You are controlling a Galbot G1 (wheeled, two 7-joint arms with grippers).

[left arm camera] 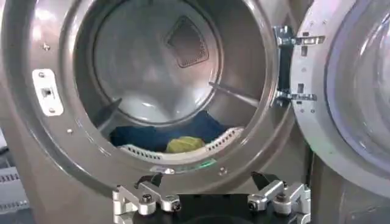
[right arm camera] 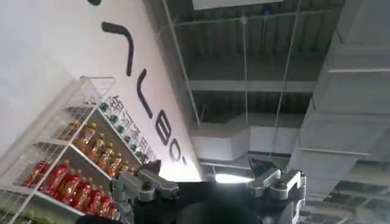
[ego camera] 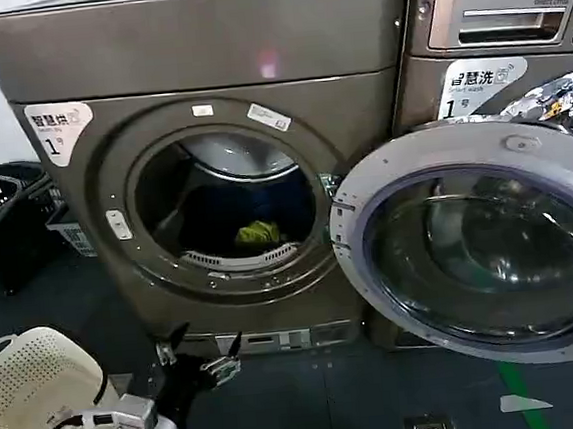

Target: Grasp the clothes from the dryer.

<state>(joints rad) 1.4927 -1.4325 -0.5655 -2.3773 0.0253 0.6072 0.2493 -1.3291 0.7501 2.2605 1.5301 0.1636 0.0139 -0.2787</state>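
The clothes (ego camera: 257,234), a dark blue pile with a small yellow-green piece, lie at the front bottom of the drum, just behind the lip of the dryer (ego camera: 72,63), whose glass door (ego camera: 480,248) hangs wide open. The left gripper (ego camera: 206,354) hovers low in front of the porthole, outside it, fingers spread and empty. So the reach in and the grasp are not yet done; the right gripper (right arm camera: 210,182), also spread and empty, points up at the ceiling, away from the work.

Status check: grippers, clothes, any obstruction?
Left gripper open, below dryer porthole. Right gripper open, aimed at ceiling. Clothes in drum. Door open, path clear.
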